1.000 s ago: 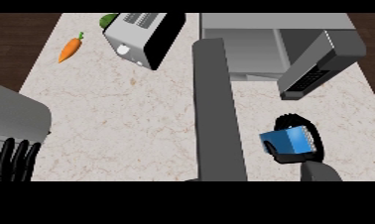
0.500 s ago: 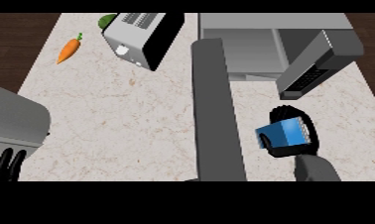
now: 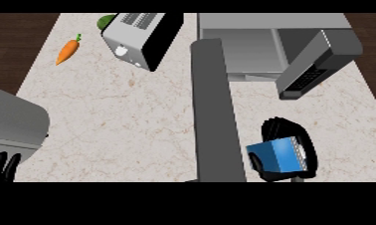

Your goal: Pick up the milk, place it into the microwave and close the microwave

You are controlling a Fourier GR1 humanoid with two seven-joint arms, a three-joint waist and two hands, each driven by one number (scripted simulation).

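The right hand (image 3: 285,128) curls round the milk (image 3: 275,157) at the counter's (image 3: 132,109) near edge, right of the open microwave (image 3: 249,50) door (image 3: 214,114), with bare counter ahead. Both have shifted nearer. The left hand (image 3: 9,165) rests open at the near-left corner.

We are looking down at a pale speckled counter (image 3: 125,114), and dark wood floor (image 3: 22,40) is showing beyond its left and right edges.

Single head view, steeply down onto counter (image 3: 110,114).
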